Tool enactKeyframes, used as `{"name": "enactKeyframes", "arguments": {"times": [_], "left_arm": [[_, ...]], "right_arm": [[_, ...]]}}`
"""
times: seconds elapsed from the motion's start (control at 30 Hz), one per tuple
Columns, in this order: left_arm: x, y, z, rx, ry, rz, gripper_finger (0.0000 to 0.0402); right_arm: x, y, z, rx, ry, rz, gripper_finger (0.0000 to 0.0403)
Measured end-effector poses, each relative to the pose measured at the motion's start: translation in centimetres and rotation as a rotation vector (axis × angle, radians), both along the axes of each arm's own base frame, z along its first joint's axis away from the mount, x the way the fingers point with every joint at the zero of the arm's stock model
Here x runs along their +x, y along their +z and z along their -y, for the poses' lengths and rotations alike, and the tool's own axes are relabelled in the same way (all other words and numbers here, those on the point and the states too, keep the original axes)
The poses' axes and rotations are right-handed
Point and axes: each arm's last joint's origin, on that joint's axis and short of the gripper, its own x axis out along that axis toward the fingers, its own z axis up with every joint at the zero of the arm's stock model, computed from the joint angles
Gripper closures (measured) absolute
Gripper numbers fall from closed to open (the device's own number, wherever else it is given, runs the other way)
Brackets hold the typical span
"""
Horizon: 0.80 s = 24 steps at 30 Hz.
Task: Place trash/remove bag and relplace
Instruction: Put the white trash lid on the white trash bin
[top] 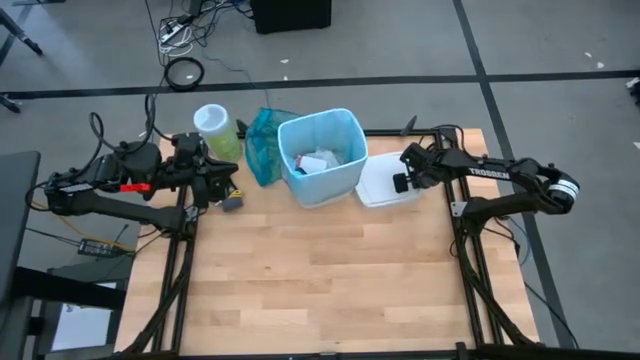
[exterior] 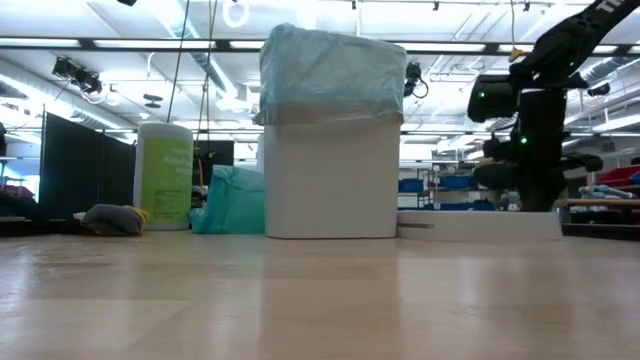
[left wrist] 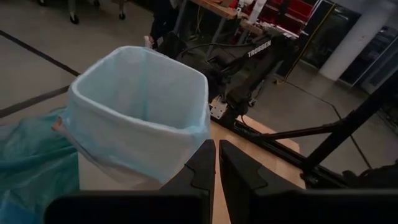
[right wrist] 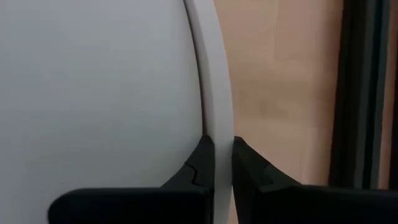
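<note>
The white bin (top: 322, 158) stands at the table's far middle. The light blue bag (left wrist: 134, 93) lines it and is folded over its rim. Trash (top: 318, 162), white crumpled scraps, lies inside. A flat white lid (top: 385, 182) lies on the table to the bin's right. My right gripper (right wrist: 222, 163) is shut on the lid's edge. My left gripper (left wrist: 217, 168) is shut and holds nothing. It hangs above the table left of the bin and points at it. My right gripper pinches the white lid's raised rim (right wrist: 217, 118) between its two fingers, at the lid's right side. The fingers come steeply from above and lie across the rim. In the low view the lid (exterior: 480, 225) lies flat on the table.
A crumpled teal-green bag (top: 264, 146) lies against the bin's left side. A canister with a pale green label (top: 216, 130) stands beyond it. A small grey object (top: 233, 203) lies by my left gripper. The table's near half is bare wood (top: 330, 280).
</note>
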Motion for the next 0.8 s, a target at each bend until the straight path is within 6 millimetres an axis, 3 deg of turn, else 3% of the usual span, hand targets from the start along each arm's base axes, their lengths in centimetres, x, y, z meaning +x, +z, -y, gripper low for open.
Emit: {"name": "enactKeyframes", "arguments": {"times": [0.3, 0.8], "left_arm": [[0.0, 0.0, 0.0, 0.050, -0.006, -0.014, 0.0371], [0.2, -0.1, -0.1, 0.079, 0.013, -0.032, 0.0371]], "right_arm": [[-0.9, 1.5, -1.4, -0.032, 0.162, -0.045, 0.0385], [-3.4, 7.2, -1.6, -0.343, -0.039, 0.015, 0.0385]]}}
